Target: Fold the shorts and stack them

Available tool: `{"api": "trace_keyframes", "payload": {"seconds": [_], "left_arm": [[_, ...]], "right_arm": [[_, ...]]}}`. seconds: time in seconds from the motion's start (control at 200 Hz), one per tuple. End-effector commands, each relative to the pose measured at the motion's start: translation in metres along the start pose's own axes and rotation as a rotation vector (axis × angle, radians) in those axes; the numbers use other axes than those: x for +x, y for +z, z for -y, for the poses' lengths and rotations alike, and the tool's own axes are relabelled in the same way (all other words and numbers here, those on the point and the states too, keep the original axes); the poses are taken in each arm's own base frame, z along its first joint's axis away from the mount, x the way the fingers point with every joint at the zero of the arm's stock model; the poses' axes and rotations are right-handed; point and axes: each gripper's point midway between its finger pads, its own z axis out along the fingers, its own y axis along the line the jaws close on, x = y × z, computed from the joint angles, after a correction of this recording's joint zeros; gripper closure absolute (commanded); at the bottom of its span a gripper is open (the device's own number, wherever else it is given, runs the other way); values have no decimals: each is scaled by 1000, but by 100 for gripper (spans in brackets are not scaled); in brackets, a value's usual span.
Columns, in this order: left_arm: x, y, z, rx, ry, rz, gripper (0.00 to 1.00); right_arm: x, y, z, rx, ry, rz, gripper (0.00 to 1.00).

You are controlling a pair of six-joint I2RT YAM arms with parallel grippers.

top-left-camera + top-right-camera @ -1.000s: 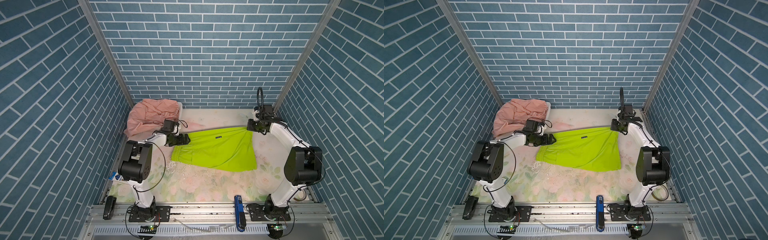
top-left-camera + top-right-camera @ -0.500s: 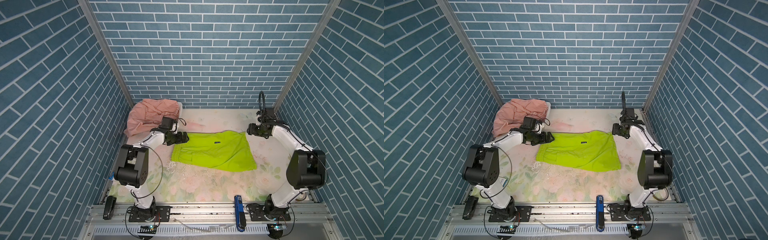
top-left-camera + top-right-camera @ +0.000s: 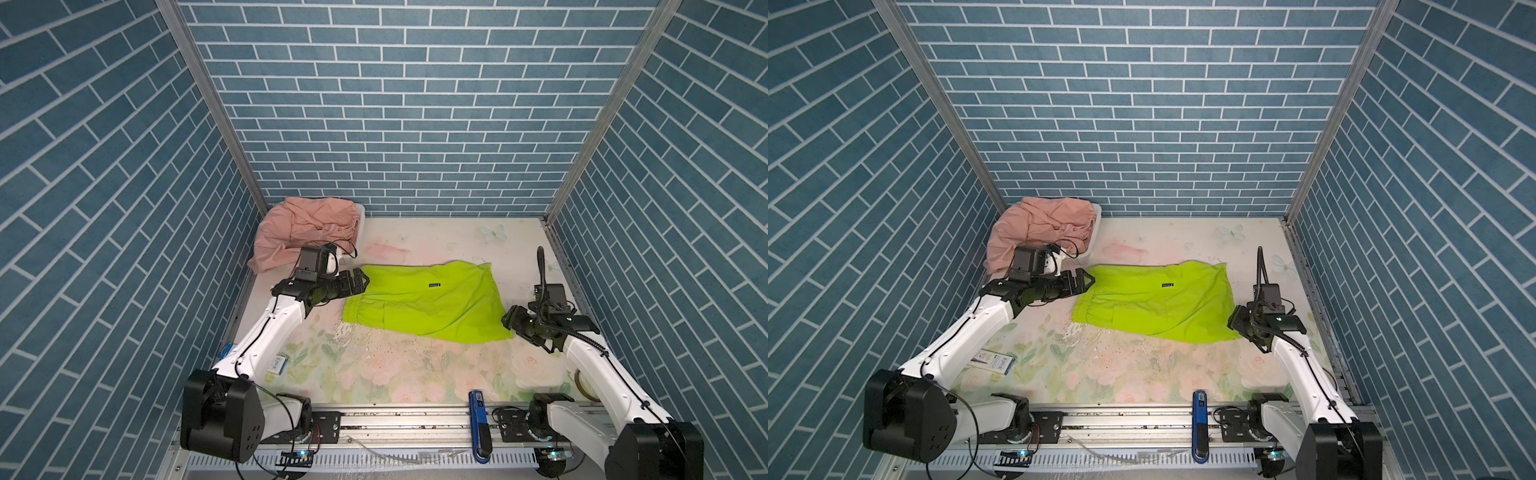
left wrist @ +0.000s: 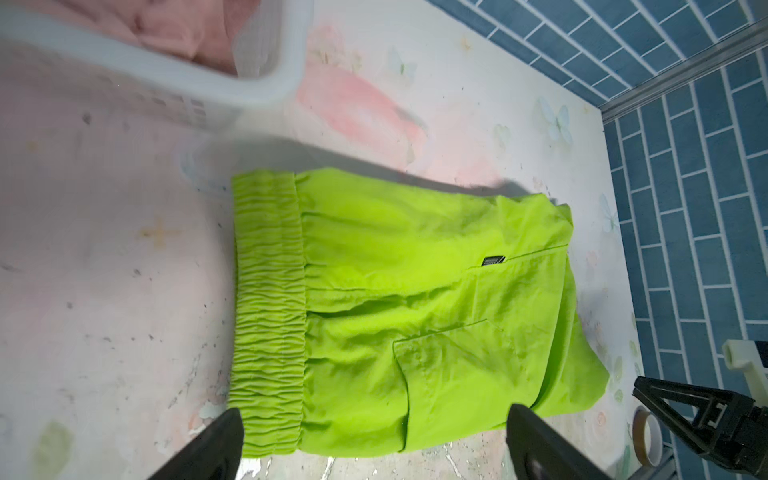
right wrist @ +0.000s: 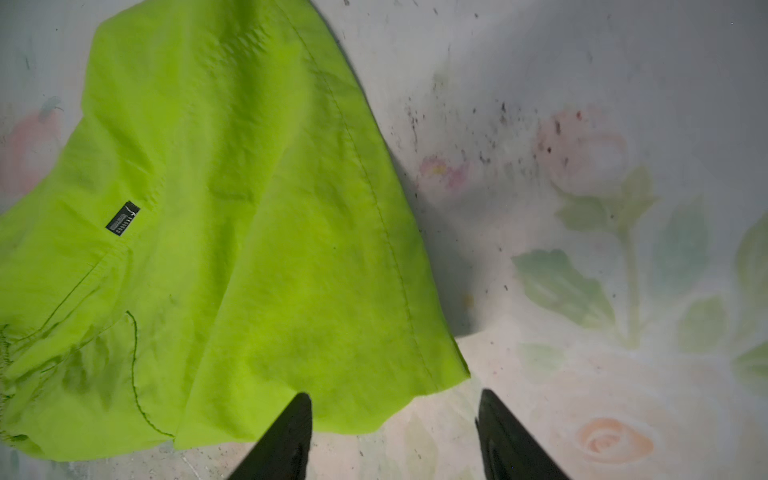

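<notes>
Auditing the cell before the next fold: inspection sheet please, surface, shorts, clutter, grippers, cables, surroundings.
Surface: floral mat, dark specks.
Job's things: green shorts flat mid-mat; pink shorts heaped in white basket.
Clutter: tape roll, blue tool at front, packet at mat's left edge.
Grippers: left gripper open by waistband; right gripper open over hem corner; neither grips cloth.
Cables: black cable standing up behind right gripper; not on cloth.
Surroundings: blue brick-pattern walls, three sides.

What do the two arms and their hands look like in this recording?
The left arm and right arm match: white links between bulky black joints, thin black cables alongside. The left hand and right hand are black with tapered fingers. A black camera box tops each wrist; a ribbed black hose rises by the right one.
</notes>
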Motion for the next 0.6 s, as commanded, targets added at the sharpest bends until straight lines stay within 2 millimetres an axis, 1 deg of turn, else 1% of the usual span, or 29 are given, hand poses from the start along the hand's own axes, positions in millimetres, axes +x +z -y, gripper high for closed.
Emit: {"api": "trace_keyframes", "payload": {"seconds": [0.0, 0.085, 0.2, 0.325, 0.455, 0.545, 0.595], "left_arm": [[7, 16, 14, 118, -40, -16, 0], [14, 25, 14, 117, -37, -42, 0], [22, 29, 8, 94, -31, -66, 0], [27, 33, 1, 77, -32, -72, 0], [30, 39, -4, 67, -40, -83, 0], [29, 42, -5, 64, -42, -85, 0], [29, 42, -4, 65, -41, -86, 0]], "right_arm": [[16, 2, -4, -53, 155, -28, 36], [26, 3, -3, -72, 174, -44, 35], [35, 7, 0, -78, 199, -66, 35], [35, 21, -3, -119, 246, -60, 35], [33, 33, -4, -115, 250, -65, 35], [32, 39, 0, -91, 249, -58, 34], [32, 41, 7, -61, 247, -43, 34]]}}
